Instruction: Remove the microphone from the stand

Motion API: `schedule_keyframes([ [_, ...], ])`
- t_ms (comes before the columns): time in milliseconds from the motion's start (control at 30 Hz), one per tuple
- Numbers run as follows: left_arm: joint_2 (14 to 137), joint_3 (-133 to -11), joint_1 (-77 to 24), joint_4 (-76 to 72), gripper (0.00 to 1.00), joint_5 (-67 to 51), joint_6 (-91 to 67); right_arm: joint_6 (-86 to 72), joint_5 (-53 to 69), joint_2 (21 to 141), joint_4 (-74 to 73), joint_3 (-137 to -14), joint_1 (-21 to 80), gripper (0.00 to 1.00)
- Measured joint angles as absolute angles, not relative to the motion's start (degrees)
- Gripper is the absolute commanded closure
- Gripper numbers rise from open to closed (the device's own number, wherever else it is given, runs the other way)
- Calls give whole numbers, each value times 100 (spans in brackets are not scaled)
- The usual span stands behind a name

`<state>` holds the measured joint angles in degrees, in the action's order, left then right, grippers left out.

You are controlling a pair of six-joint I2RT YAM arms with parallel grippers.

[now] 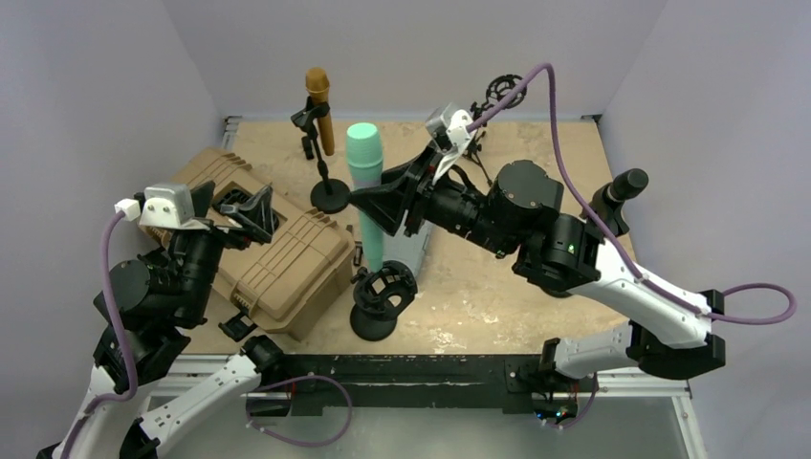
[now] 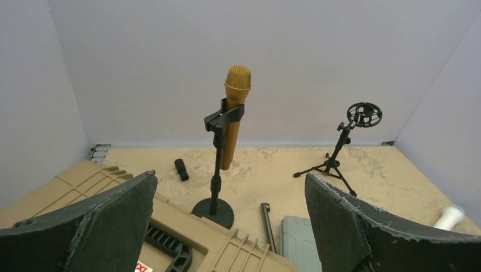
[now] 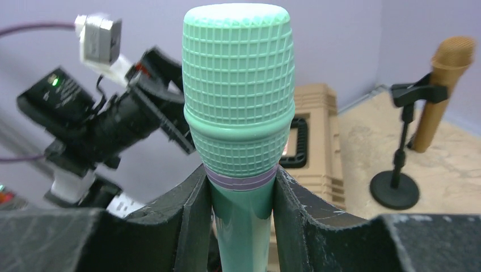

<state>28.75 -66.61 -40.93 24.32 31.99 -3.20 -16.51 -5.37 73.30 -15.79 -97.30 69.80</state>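
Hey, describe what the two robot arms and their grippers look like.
The left arm and right arm have black joints and white lower links. The left gripper and right gripper each have two broad black wedge-shaped fingers. Purple cables run to small grey wrist cameras. A green light glows on the right arm.

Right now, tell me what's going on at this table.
The right gripper is shut on the green microphone, holding it upright with its lower end at the ring of the black stand; whether it is free is unclear. The left gripper hangs open over the tan case, holding nothing.
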Motion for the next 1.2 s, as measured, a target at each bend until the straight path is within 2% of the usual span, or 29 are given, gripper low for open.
schedule_keyframes([
  [100,2871,-6632,-4093,2397,0,3199,-322,-1520,-1190,7334,-1406,-9797,6984,100],
  [267,2864,-6569,-4093,2338,0,3197,-320,-1004,-3127,7693,-1339,-10320,6757,100],
  [400,2862,-6547,-4093,2309,0,3175,-331,-1391,-4016,8499,-1997,-10954,5568,100],
  [500,2853,-6479,-4093,2300,0,3122,-338,-1752,-4394,8864,-2416,-10523,4814,100],
  [600,2856,-6455,-4093,2305,0,3044,-340,-2353,-4598,9240,-2967,-9721,4248,100],
  [867,2856,-6445,-4093,2300,0,2950,-342,-4838,-4460,10322,-4176,-8761,3148,100],
  [1200,2851,-6416,-4093,2294,0,2867,-362,-6840,-4379,11161,-4635,-8840,1859,100],
])
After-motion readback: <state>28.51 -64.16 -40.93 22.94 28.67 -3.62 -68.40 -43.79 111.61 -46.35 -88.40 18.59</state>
